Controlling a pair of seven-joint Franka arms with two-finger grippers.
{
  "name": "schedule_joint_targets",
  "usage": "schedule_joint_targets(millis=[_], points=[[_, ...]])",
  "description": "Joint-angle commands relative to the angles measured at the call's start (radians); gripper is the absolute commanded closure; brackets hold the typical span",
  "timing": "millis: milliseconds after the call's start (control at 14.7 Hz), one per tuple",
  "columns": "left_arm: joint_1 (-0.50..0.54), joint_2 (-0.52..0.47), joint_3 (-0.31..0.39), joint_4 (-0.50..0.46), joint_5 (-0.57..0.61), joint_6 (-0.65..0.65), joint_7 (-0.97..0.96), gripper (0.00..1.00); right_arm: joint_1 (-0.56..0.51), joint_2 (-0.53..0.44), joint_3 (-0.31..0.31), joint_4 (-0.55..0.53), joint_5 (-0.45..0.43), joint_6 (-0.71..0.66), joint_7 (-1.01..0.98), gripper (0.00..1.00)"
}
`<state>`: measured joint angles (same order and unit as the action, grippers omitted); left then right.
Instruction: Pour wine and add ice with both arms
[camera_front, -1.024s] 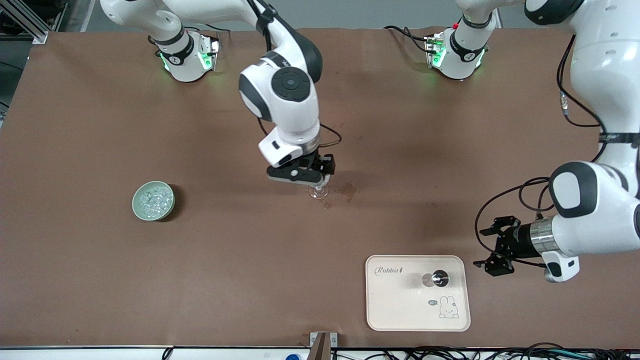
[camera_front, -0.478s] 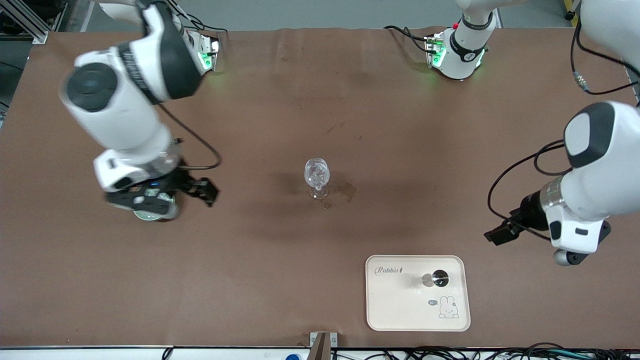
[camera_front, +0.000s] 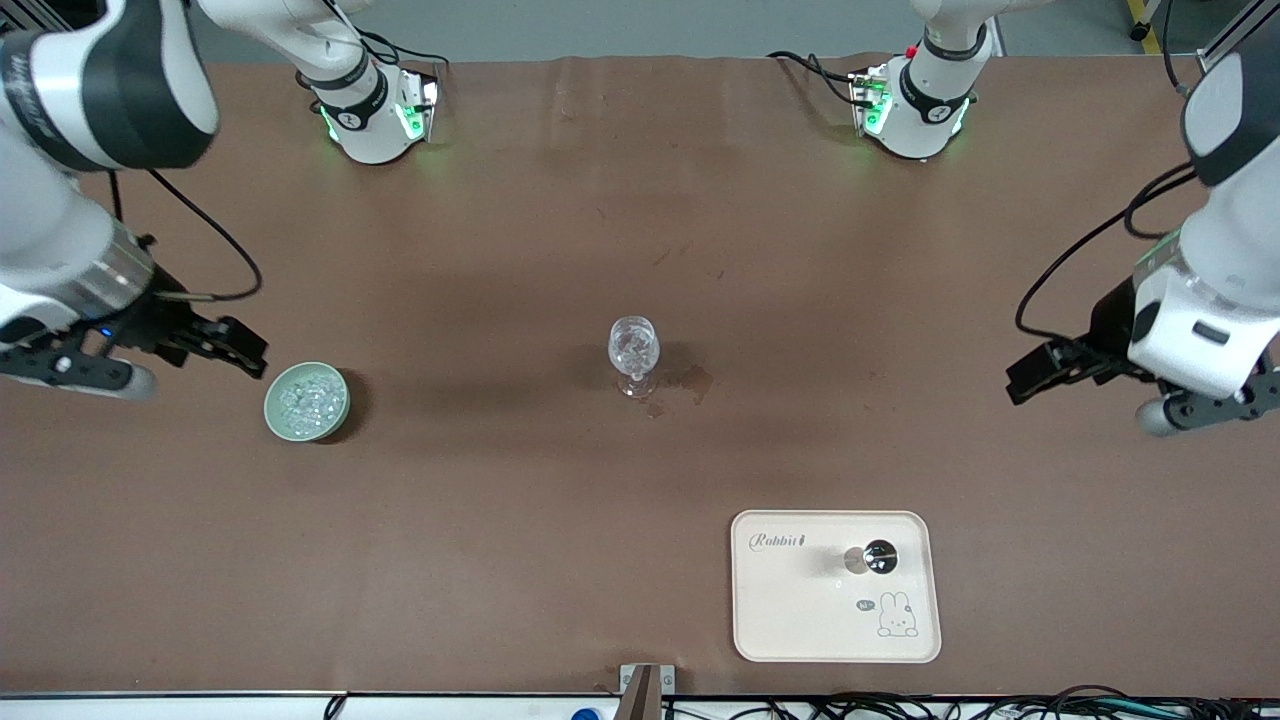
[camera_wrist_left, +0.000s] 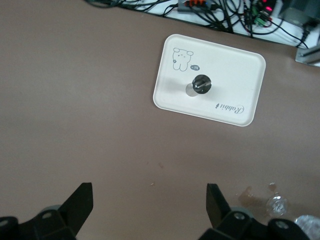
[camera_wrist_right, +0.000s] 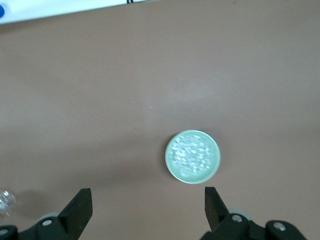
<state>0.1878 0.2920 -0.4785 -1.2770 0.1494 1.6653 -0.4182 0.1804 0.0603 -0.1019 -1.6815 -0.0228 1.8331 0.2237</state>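
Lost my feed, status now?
Left gripper and right gripper open, empty, at the table ends. Ice in green bowl; stemmed glass mid-table. Nothing obstructing.

Standing alone mid-table (camera_front: 500, 560): stemmed glass (camera_front: 633, 352), wide bare cloth lying all round it. Sitting toward the right arm's end: green bowl (camera_front: 306, 401) of ice (camera_front: 306, 398), right gripper (camera_front: 150, 350) hanging spread just beside it. Lying nearer the front camera: tray (camera_front: 800, 620) carrying a small metal stopper (camera_front: 879, 556). Hovering spread over the bare end: left gripper (camera_front: 1090, 375).

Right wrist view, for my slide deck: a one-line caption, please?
Open right end effector above the brown table, green bowl of ice below.
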Motion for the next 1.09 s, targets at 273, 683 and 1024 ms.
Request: schedule_joint_targets(millis=[273,683,1024], points=[[-0.249,-0.292,0.366,-0.235,-0.092,-0.082,0.183,0.00,-0.108,-0.099,0.024,0.055,-0.008,-0.199,-0.167,0.01],[-0.249,-0.470,0.377,-0.419,-0.142,-0.082,0.193,0.00,-0.162,-0.074,0.024,0.233,0.006,-0.357,-0.244,0.01],[-0.240,-0.453,0.374,-0.400,-0.136,-0.093,0.249,0.00,-0.162,-0.080,0.024,0.204,0.003,-0.407,-0.274,0.04]])
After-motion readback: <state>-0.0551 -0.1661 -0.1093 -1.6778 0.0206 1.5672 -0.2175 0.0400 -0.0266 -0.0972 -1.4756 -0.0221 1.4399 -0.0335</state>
